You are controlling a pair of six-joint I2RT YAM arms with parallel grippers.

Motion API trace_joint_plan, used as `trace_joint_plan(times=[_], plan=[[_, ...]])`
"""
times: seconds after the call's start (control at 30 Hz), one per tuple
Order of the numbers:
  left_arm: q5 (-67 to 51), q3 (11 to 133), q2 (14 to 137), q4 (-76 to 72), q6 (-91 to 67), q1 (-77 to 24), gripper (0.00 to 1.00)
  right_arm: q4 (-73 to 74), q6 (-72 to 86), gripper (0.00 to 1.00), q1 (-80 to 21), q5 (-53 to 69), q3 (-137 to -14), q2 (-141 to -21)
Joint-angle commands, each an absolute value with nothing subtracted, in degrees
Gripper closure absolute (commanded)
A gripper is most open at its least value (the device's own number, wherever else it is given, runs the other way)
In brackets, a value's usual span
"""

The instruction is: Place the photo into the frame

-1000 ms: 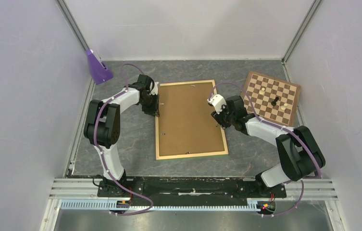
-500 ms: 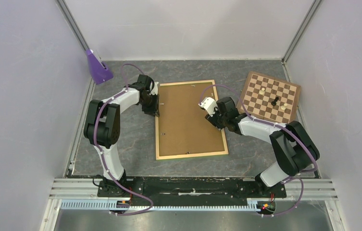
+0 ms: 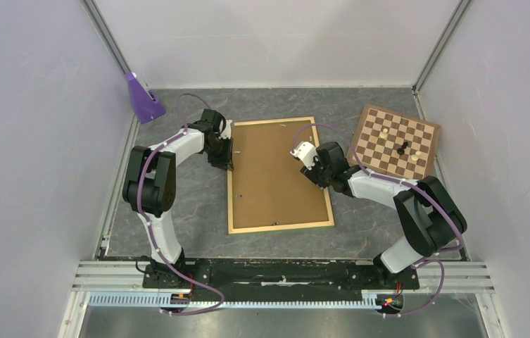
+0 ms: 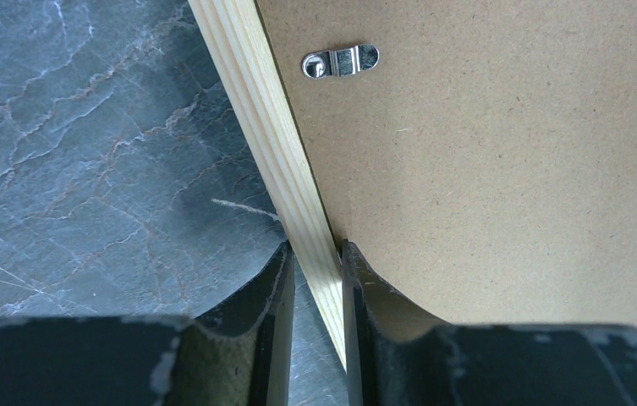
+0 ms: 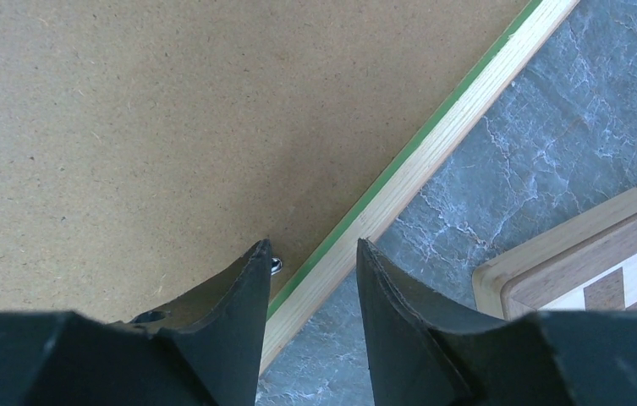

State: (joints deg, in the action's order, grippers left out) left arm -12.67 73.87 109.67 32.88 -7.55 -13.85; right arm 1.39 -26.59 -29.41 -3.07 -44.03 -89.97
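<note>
**Both tools are working the rails of a face-down frame**

The left tool (image 4: 319, 271) is pinching the frame (image 4: 277, 144), its fingers pressing either side of the pale wood left rail, one over the table (image 3: 202, 204) and the other on the brown hardboard panel (image 4: 509, 169) filling the frame's back. A small metal clip (image 4: 340, 61) is lying flat on the panel just beyond the fingers.

The right tool (image 5: 310, 275) is hovering spread over the opposite long rail, one finger above the panel and the other above the table, with bare table showing between rail and finger. A thin bright green edge is showing along the inner side of that rail.

The frame is lying back-up in the middle of the table, its long sides running from the near edge toward the far edge. The table is showing a dark grey, marble-veined surface. A brown-and-cream chessboard (image 3: 395, 141) carrying a few pieces is sitting toward the far right corner, near the frame but apart from it. A purple wedge-shaped object (image 3: 143, 98) is standing at the far left corner. Plain pale walls (image 3: 36, 141) are closing in the left, right and far edges.
</note>
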Motion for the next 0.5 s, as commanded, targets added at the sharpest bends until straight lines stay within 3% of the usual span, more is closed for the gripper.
trace_joint_plan(times=[0.0, 0.47], plan=[[-12.4, 73.5, 108.3, 30.9, -6.2, -13.3, 0.98, 1.5, -27.1, 0.55, -29.7, -2.6, -43.5, -90.3], [-12.1, 73.5, 108.1, 30.8, -6.2, -13.3, 0.98, 3.9, -26.8, 0.56, -30.5, -1.1, -42.2, -90.2]])
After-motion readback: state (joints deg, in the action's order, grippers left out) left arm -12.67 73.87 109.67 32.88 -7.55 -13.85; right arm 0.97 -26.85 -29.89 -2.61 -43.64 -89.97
